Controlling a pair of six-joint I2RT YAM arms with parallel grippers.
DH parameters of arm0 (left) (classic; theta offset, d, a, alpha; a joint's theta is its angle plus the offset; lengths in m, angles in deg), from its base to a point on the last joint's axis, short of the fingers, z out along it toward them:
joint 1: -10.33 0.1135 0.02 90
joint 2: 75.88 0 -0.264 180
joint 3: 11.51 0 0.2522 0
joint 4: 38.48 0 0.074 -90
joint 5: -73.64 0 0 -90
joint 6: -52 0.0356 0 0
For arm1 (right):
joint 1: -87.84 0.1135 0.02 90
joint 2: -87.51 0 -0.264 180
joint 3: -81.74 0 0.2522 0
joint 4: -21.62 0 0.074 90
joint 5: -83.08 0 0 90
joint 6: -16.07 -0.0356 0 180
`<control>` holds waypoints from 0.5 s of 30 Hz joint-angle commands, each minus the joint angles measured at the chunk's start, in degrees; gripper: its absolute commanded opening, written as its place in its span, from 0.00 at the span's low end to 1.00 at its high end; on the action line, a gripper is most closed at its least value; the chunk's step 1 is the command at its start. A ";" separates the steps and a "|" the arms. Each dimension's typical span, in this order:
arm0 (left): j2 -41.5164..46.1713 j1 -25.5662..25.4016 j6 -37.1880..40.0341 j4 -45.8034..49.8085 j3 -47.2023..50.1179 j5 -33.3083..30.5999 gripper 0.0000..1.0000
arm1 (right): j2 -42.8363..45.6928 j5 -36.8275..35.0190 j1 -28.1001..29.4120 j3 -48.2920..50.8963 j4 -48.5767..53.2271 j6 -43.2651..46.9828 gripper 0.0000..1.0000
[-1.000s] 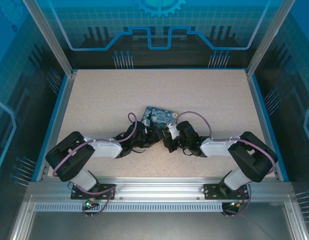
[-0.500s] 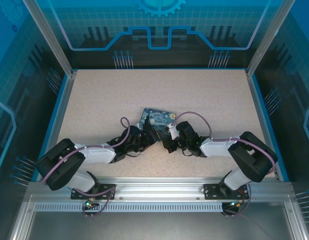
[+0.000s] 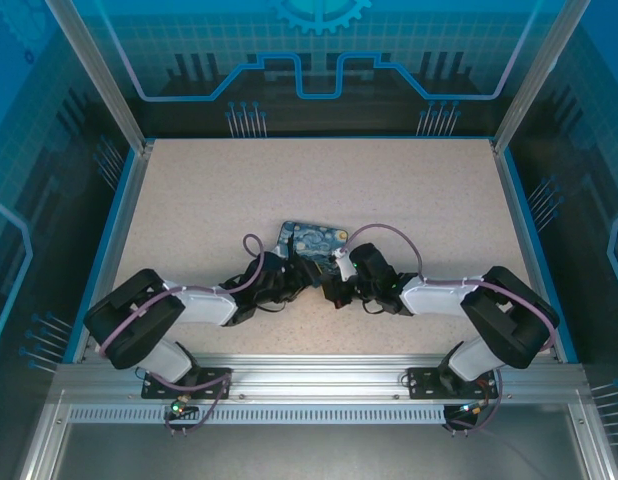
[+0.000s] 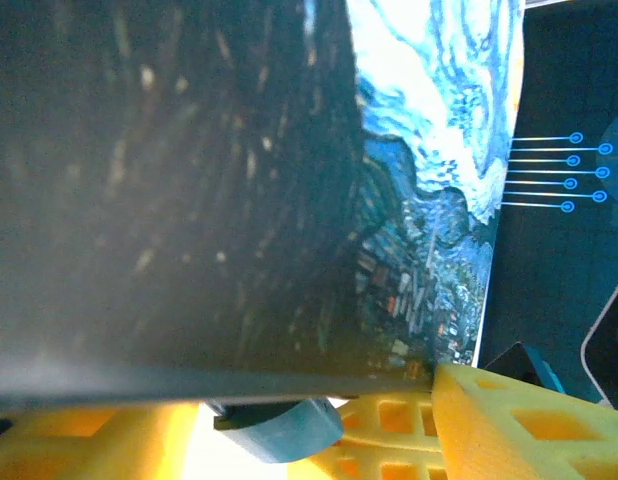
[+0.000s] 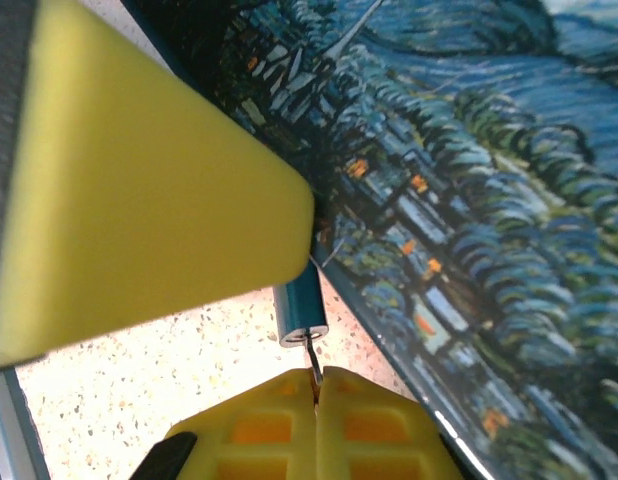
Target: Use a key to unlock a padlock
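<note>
**Turning the key without dragging the box**

The right pincer [image 5: 316,378] is pinching shut on the thin grey metal key [image 5: 311,350], whose tip is sitting in the end of the small teal-blue barrel-shaped padlock [image 5: 301,305]. That padlock is lying right at the edge of the dark rectangular box with the starry-night print [image 5: 469,180], near the middle of the speckled beige tabletop [image 3: 389,180]. The left pincer [image 4: 289,425] is standing with its yellow foam fingers [image 4: 509,420] spread either side of the padlock, against the box edge. I cannot tell whether they are clamping.

The turn is probably calling for a pure wrist roll along the key's own line, with the left side bracing. So thin a key is likely to bend or slip under any sideways pull.

The two pincers are crowding nose to nose, with the box wall just beside them. Open tabletop is lying beyond the box and to both sides, and the raised blue rim [image 3: 111,240] is well apart.
</note>
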 commanded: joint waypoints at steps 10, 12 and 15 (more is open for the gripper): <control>-2.81 -1.47 -2.75 -7.90 0.20 -0.67 0.47 | -1.03 1.71 1.66 -2.96 -0.07 -2.32 0.00; -2.74 -1.60 -2.83 -8.29 0.23 -0.90 0.41 | -1.07 1.84 1.71 -3.05 -0.05 -2.76 0.00; -2.58 -1.93 -3.07 -8.69 0.02 -1.24 0.35 | -1.13 1.99 1.71 -3.16 -0.06 -3.46 0.00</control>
